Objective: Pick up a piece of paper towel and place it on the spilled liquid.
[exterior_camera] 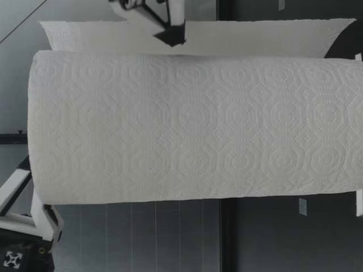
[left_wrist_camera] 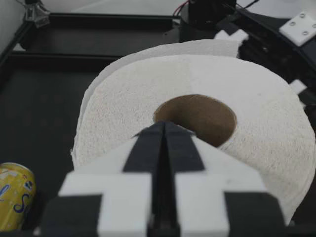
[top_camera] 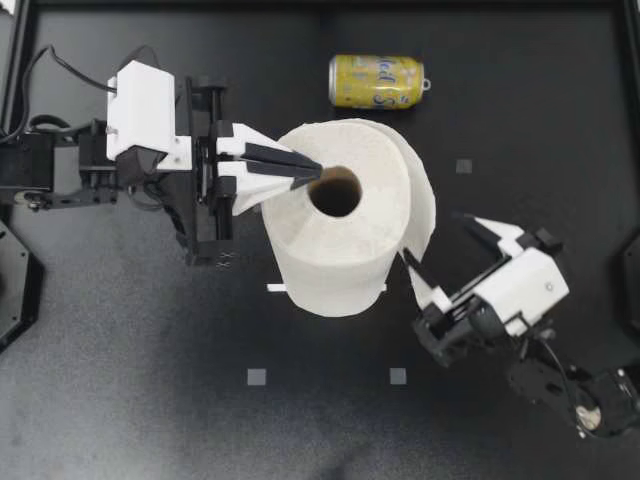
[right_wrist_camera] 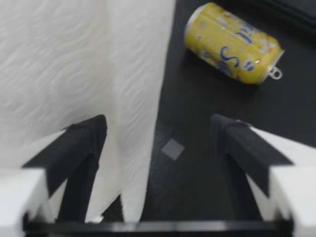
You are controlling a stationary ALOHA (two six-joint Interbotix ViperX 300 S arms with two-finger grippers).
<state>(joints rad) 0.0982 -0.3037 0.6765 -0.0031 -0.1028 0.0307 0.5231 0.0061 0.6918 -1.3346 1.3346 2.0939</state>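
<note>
The paper towel roll [top_camera: 340, 255] stands upright at mid-table. Its loose sheet [top_camera: 422, 200] hangs free down the side of the roll facing your right arm. Judge that sheet light, soft and easily torn: it should drape and crumple rather than hold shape, and should part along a perforation only if the roll is kept from turning or tipping. Take it near its free vertical edge, pinching the single layer, not the wound body. Your right gripper [top_camera: 434, 237] is just beside the roll with its fingers spread wide. The right wrist view shows the sheet's edge inside the gap, against one finger, with nothing pinched. Your left gripper [top_camera: 312, 172] has its fingers pressed together, holding nothing, with the tips over the roll's top at the rim of the cardboard core [left_wrist_camera: 202, 113]. A yellow can [top_camera: 377, 81] lies on its side near the roll, not touching it. No liquid can be made out on the dark table [top_camera: 150, 380] around the roll.
</note>
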